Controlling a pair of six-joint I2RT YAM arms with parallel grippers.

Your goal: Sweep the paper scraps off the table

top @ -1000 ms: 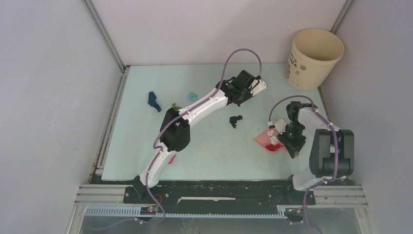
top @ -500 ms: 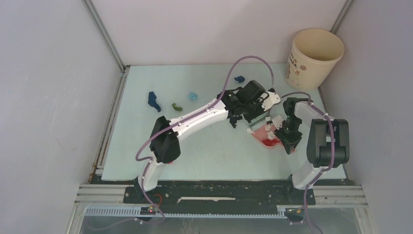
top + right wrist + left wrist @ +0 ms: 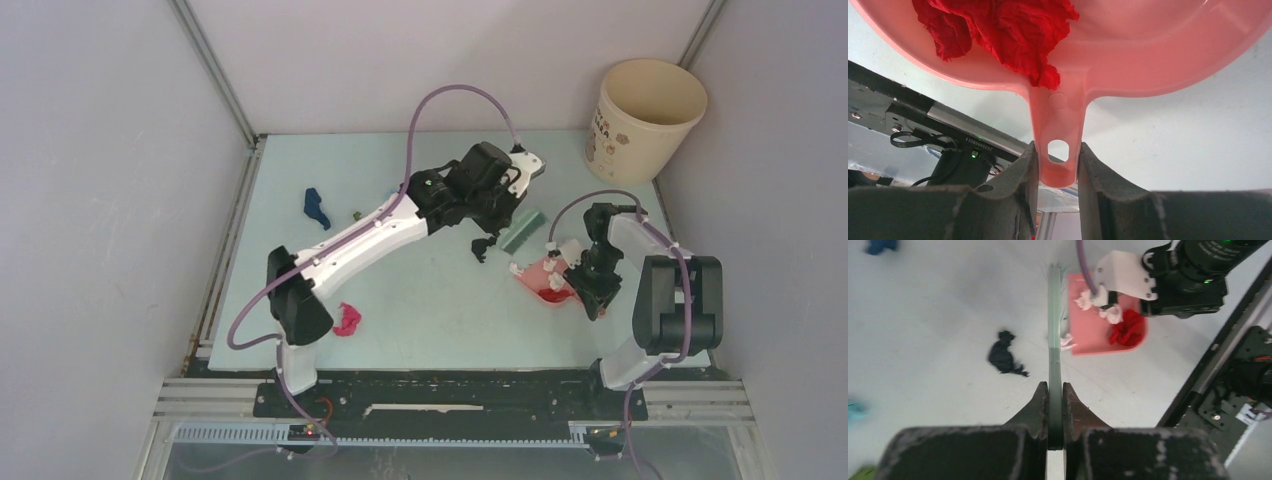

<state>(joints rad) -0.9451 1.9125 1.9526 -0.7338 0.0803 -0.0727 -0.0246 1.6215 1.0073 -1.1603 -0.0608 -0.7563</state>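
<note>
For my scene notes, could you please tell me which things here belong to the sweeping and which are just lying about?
Job: paper scraps, table, green brush in left pincer, pink dustpan in right pincer.
Lying about: cream bucket, far right corner.

The pale mint-green rectangular table (image 3: 440, 310) lies flat, a black rail (image 3: 420, 395) along its near edge. Small crumpled paper scraps (image 3: 1004, 356) dot it: a dark blue one (image 3: 316, 207) and a tiny green one (image 3: 356, 214) near the left edge, a magenta one (image 3: 347, 319) toward the near-left corner, a near-black one (image 3: 484, 247) about mid-table. A red wad (image 3: 1127, 330) and white bits (image 3: 1112, 315) sit in the pink dustpan (image 3: 1088, 335) toward the right edge.
</note>
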